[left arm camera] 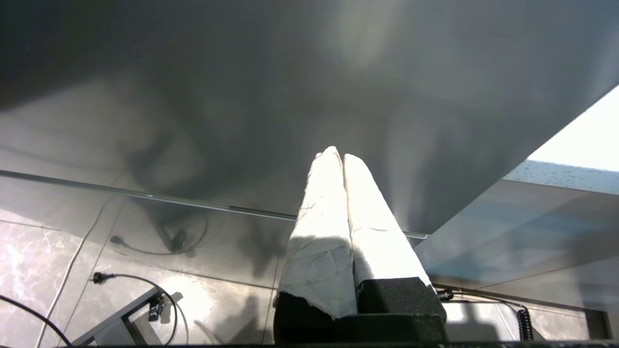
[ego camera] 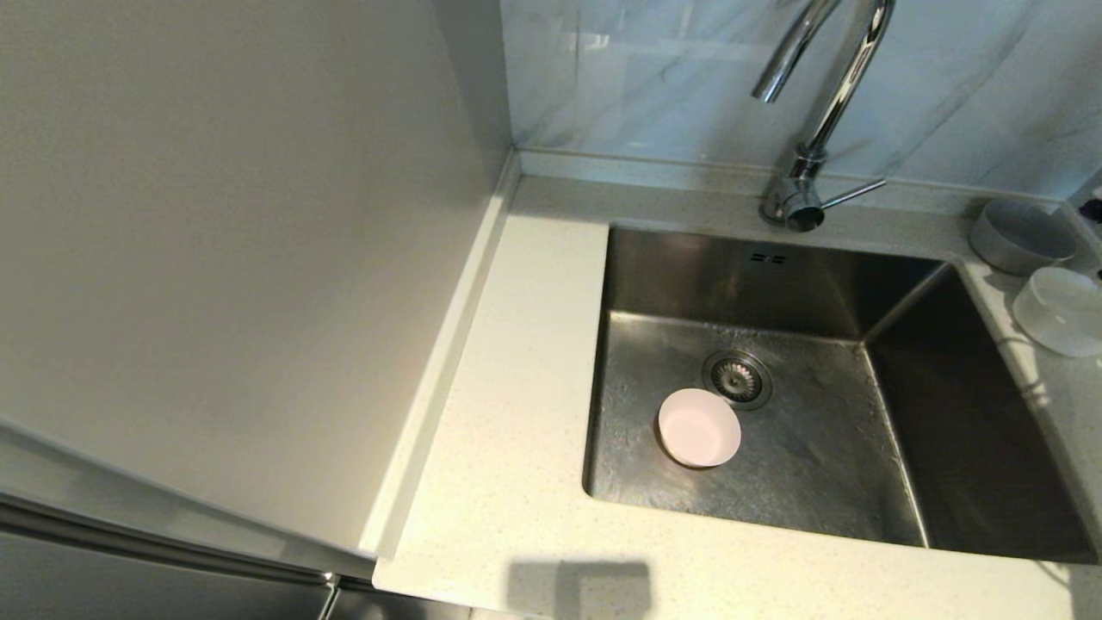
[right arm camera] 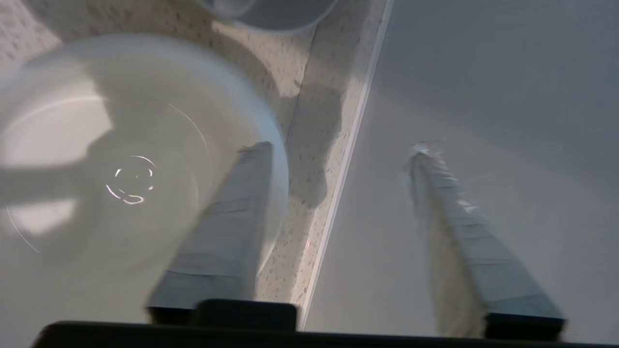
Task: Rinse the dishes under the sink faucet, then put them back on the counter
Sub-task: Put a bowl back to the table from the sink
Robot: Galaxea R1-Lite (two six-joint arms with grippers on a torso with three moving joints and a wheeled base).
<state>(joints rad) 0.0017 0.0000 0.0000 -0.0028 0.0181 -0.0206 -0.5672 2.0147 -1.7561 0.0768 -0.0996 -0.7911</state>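
The right gripper [right arm camera: 338,150] is being held with fingers spread wide, gripping nothing; one finger [right arm camera: 227,227] is lying over the rim of the white bowl [right arm camera: 121,169] on the desk [right arm camera: 309,145]. The left gripper [left arm camera: 337,154] is parked with fingers pressed together. Three bowls are being counted: a pink bowl [ego camera: 698,427] in the sink [ego camera: 861,448], two [ego camera: 1021,235] on the desk, the white one cut off by the head view's edge.

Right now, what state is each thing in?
Pink bowl: upright in the sink, beside the drain.
White bowl: on the counter.
Grey bowl: on the counter.
Faucet: no water running.
Right gripper: open, over the white bowl's rim.
Left gripper: shut, parked.
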